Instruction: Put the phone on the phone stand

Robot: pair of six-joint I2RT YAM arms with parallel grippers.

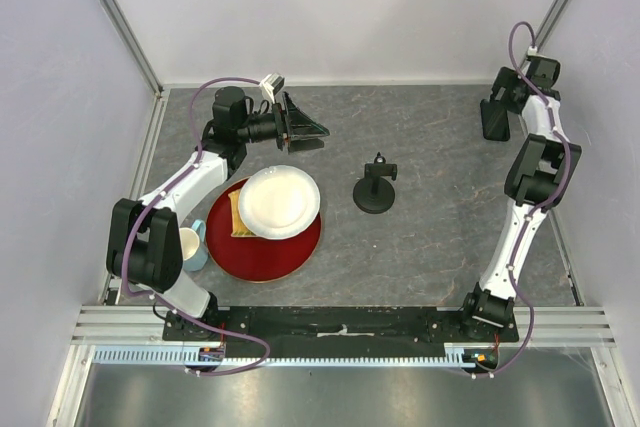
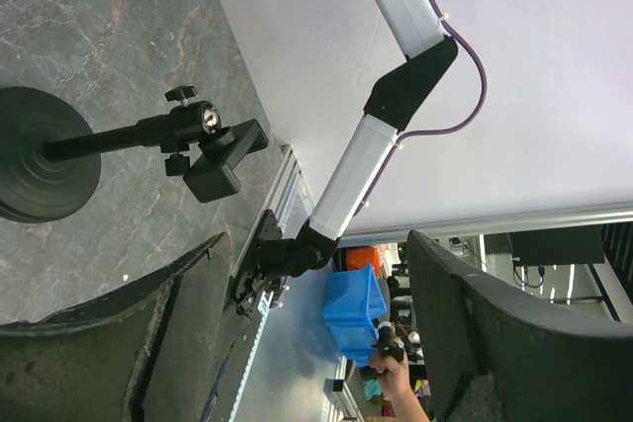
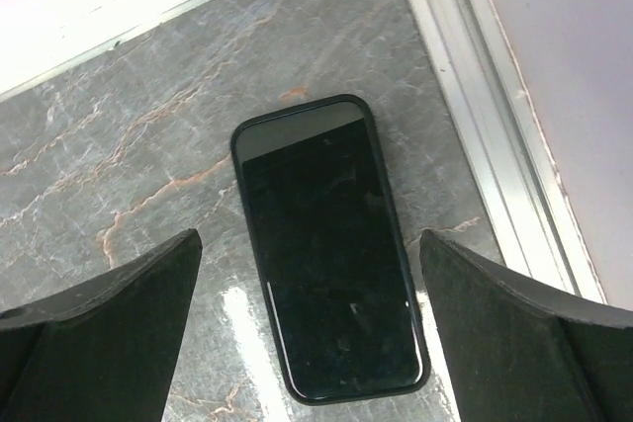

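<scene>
**Phone (image 3: 331, 264) flat on the table, far right corner, not yet picked up**

Top view: the right gripper (image 1: 497, 119) hangs over the far right corner of the table (image 1: 440, 237) and leaves most of the phone in plain view from here. The stand (image 1: 375, 190) is upright mid-table, well apart from that corner. The left gripper (image 1: 310, 132) lies sideways at far left, aimed at the stand. My read is that it's parked to watch or steady the stand, not to carry anything. A white plate (image 1: 280, 202) sits on a red plate (image 1: 290, 267), with a cup (image 1: 190, 245) by the left arm. All three are off the path from corner to stand.

Left wrist view: the stand's disc base (image 2: 40, 155) is flat on the table and the cradle (image 2: 223, 160) is empty, ready to take the phone. The left jaws are spread wide with nothing between them.

Right wrist view: the phone lies screen up, close to the metal rail (image 3: 495, 145). The right jaws are fully spread, one finger on each long side with a clear gap to both, so there's no contact. That lines them up to pinch across the narrow width, the only span that fits. The job looks barely begun, with descend and close as the next step. The risk is a thin glossy slab on a hard surface: little edge to bite, so it could slip.
</scene>
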